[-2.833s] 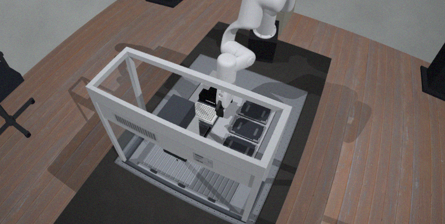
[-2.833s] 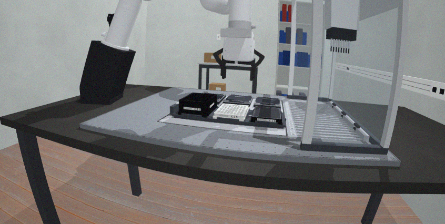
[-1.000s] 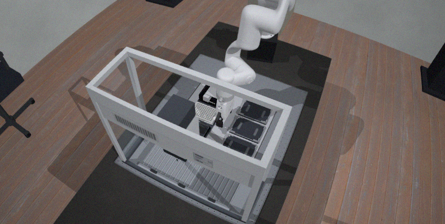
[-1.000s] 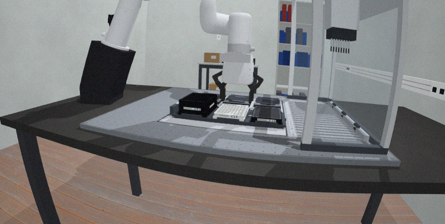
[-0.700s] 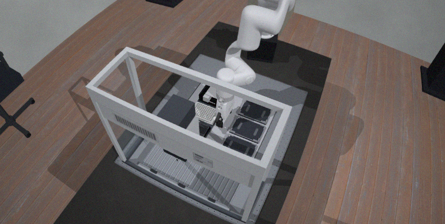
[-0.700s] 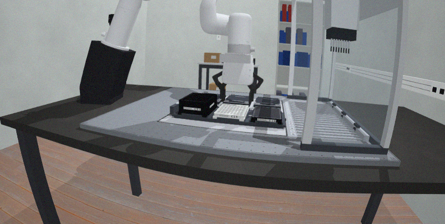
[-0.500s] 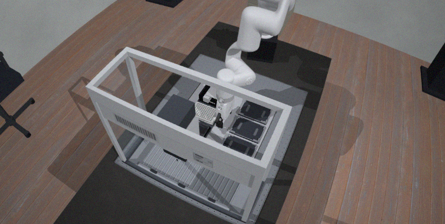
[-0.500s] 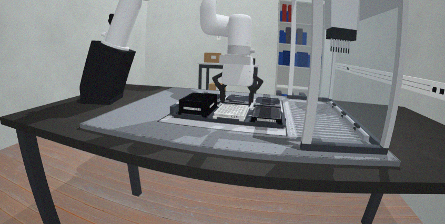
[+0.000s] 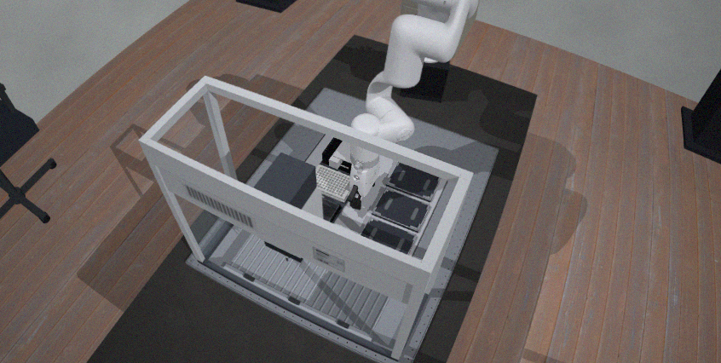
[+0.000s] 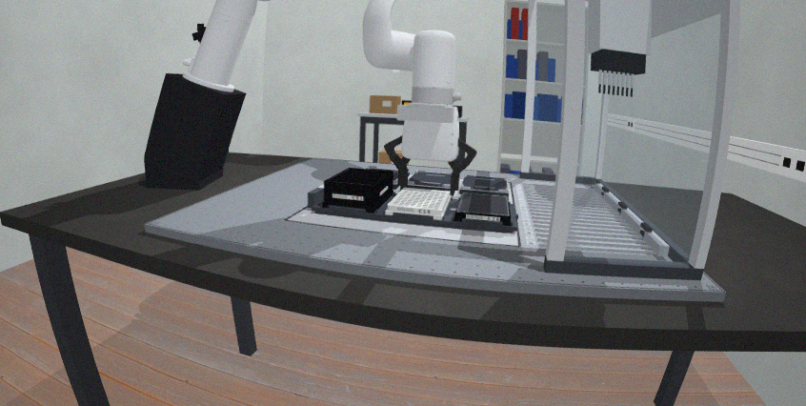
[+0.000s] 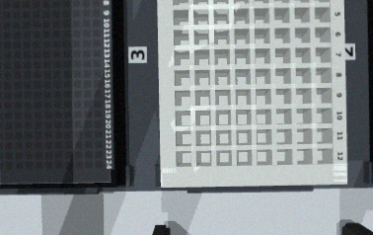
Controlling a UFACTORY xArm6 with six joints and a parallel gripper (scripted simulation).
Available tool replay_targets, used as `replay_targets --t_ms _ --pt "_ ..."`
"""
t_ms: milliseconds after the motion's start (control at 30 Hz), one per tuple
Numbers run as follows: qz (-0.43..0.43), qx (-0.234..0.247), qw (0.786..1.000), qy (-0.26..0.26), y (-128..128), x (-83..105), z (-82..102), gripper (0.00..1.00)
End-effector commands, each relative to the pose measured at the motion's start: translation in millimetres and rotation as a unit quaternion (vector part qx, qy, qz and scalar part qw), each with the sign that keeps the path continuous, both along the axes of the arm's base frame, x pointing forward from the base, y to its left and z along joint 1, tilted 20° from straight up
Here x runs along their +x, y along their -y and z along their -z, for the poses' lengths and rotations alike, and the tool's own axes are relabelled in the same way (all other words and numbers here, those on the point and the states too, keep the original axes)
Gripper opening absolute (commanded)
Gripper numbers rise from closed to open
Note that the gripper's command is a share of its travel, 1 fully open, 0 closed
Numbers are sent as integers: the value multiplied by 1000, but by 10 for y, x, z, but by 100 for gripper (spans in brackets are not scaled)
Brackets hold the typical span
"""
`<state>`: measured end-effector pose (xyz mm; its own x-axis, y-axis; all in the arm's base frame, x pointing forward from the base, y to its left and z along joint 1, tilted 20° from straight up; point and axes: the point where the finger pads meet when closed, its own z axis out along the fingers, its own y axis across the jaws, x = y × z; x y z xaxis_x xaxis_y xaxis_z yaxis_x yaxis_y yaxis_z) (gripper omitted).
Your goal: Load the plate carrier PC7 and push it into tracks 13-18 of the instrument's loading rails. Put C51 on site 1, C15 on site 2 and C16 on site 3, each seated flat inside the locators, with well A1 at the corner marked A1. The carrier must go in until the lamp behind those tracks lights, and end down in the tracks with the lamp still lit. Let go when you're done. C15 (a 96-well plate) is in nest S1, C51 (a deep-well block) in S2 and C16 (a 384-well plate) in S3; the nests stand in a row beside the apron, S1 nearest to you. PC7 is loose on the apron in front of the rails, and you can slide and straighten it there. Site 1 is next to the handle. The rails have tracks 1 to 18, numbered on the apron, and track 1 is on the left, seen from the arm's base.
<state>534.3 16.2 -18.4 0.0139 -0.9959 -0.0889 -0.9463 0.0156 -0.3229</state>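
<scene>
White C15 beside dark C16, open gripper seemingly just above

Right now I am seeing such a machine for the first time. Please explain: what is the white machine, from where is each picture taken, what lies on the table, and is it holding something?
The white machine is a robot arm with a two-finger gripper. One picture looks down from above, one looks from the table's side, and one looks down from the wrist. On the table lies a plate carrier beside the ribbed loading rails. It carries a black deep-well block, a white 96-well plate and a dark 384-well plate. The gripper hovers above them, open, and holds nothing.
</scene>
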Motion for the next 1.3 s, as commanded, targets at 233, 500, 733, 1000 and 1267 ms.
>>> replay_targets --t_ms 233,500,733,1000,1267 --pt "0 0 1000 2 -5 33 42 100" --pt "0 0 1000 2 -5 33 42 100" --pt "0 0 1000 2 10 33 44 100" --pt "0 0 1000 2 50 33 48 100" --pt "0 0 1000 2 80 34 50 100"
